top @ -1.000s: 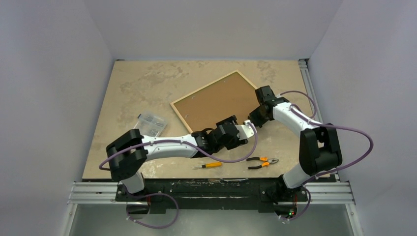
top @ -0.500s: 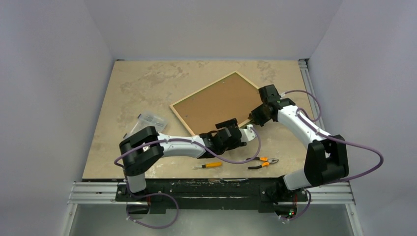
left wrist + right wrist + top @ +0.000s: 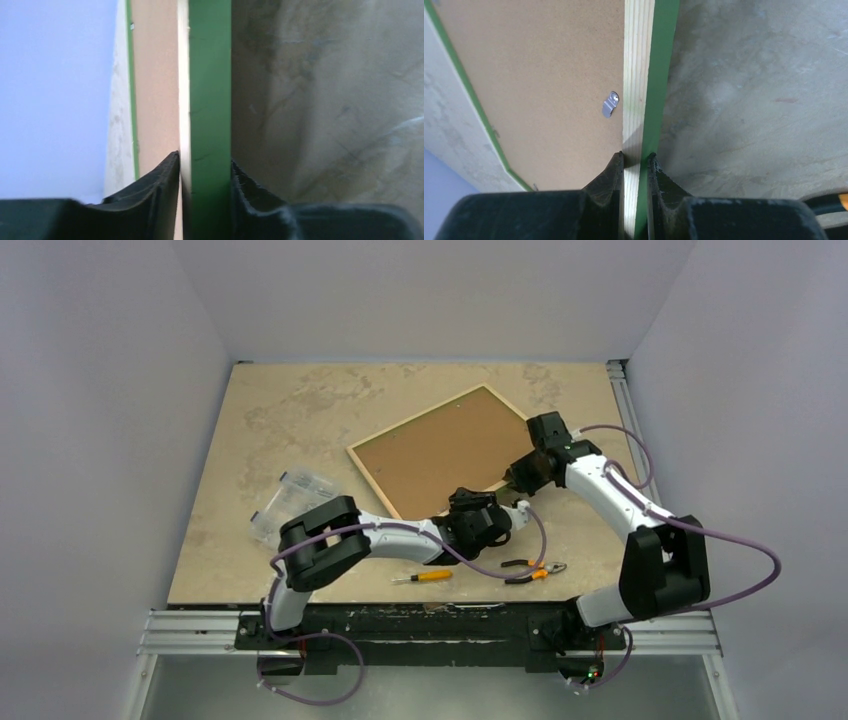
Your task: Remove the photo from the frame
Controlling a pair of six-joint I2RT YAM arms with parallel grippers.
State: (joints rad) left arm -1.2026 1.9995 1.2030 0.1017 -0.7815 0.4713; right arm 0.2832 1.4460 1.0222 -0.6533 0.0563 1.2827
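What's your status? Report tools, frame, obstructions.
Both clamped on the frame rail: left tool, right tool. Face down, photo seated, brown back up. One metal clip on the back by the rail. Loose pliers, screwdriver beside left arm.

White arms (image 3: 605, 490), black joints (image 3: 660, 565), purple cables (image 3: 776, 565), matte black left hand (image 3: 205, 162) and right hand (image 3: 635, 157)

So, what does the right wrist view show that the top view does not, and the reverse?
Only the right wrist view: a close look at a metal clip on the brown board, and at the frame's green side. Only the top view: the clear box and the left arm. Both: the frame lying back up, with the right end effector on its edge.
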